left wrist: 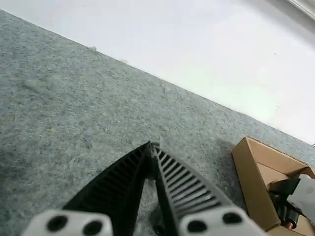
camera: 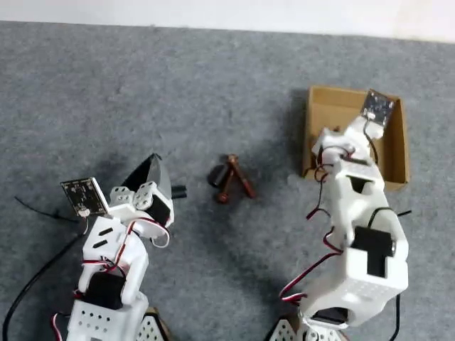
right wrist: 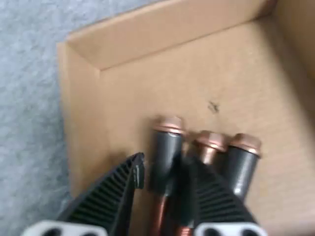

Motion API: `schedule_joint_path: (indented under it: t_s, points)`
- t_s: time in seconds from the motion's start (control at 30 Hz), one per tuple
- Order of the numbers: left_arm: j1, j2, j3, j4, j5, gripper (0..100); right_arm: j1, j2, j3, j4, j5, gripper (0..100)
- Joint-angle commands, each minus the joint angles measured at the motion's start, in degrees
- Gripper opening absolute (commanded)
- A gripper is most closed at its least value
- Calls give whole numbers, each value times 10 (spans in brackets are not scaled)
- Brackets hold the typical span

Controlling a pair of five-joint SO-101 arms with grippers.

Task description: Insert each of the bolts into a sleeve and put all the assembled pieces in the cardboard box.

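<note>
Right pincer (right wrist: pixel 165 166) hangs partly open in the plain cardboard box (camera: pixel 330 114), upper right; three coppery bolts (right wrist: pixel 170 124) in dark sleeves (right wrist: pixel 165 157) lie there. Left pincer (left wrist: pixel 150 146), ribbed black, pinched closed over fuzzy grey table (camera: pixel 106 92).

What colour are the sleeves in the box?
Dark grey sleeves, best seen in the right wrist view.

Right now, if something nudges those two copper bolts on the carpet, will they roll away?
Probably not far. The bolts lie crossed, so each likely blocks the other, and the fuzzy carpet should damp rolling. Their wider heads would probably make them curve rather than run straight.
</note>
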Motion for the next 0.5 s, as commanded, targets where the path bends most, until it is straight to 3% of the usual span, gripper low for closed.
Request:
schedule_joint_path:
  t_s: [0.0, 0.27, 0.47]
  points:
    - [-4, -2, 15, 0, -1, 7, 0, -9, -29, 34, -5, 203]
    - [-5, -2, 15, -1, -1, 8, -7, -47, -21, 39, -5, 203]
    - [-6, -2, 15, -1, -1, 8, -64, -166, 86, 40, 0, 203]
